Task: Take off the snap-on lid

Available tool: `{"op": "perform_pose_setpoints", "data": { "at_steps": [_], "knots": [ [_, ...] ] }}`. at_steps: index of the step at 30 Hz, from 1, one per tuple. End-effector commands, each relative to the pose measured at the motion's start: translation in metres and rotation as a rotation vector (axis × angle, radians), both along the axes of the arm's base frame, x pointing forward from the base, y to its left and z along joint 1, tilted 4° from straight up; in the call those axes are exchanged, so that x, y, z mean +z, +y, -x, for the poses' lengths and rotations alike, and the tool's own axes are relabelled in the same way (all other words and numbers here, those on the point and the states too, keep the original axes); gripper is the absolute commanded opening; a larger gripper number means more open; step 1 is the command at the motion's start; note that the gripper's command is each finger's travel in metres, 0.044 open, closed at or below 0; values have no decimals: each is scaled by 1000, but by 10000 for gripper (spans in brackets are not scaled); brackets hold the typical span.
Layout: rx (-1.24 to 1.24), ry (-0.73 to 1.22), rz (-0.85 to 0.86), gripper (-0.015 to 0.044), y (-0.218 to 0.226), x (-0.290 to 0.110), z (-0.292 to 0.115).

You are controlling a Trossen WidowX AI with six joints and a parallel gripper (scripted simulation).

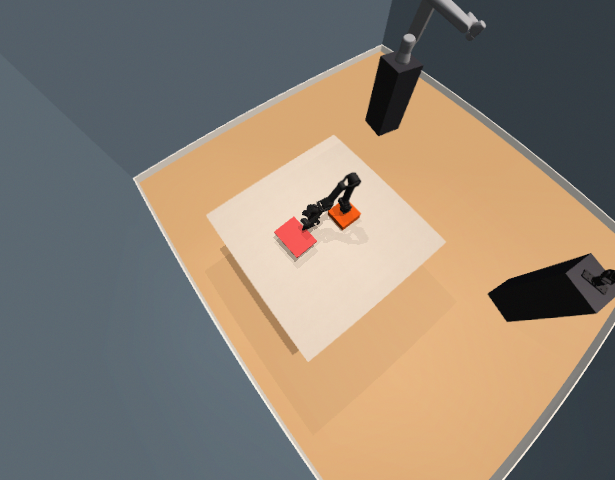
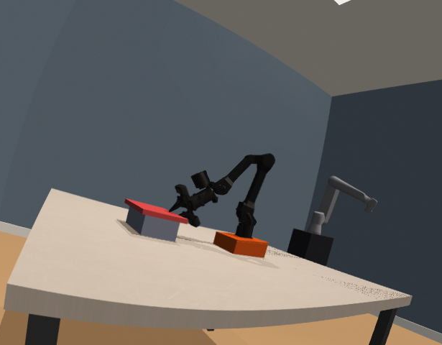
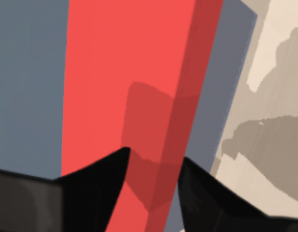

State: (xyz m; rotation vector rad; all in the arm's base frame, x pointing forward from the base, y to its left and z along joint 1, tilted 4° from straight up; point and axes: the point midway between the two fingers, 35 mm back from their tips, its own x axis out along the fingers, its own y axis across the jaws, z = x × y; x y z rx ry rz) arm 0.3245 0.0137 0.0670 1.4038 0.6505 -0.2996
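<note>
- At the edge of the red lid point(image 2: 154, 210), the gripper point(image 2: 182, 212) is holding its fingers open, not yet pinching it, at the side nearest the arm's orange base point(image 2: 259, 248).
- The lid is resting on the grey box point(image 2: 152, 224), which is sitting on the table point(image 2: 102, 282); it looks level and apparently not yet unsnapped.
- The grasp and everything after it are waiting: prying the lid up without dragging the box, carrying it aside and laying it flat, top face up.
- The wrist view is showing the lid's rim point(image 3: 180, 116) running between the two black fingers.
- A grey arm point(image 2: 339, 192) on a black stand is standing beyond the table, well apart; nothing is blocking the lift.
</note>
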Motion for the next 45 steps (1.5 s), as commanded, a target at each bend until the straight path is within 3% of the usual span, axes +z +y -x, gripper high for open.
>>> {"op": "perform_pose_setpoints", "data": {
  "at_steps": [1,45],
  "knots": [
    [0,0,0,0,0,1,0],
    [0,0,0,0,0,9,2]
  ]
}}
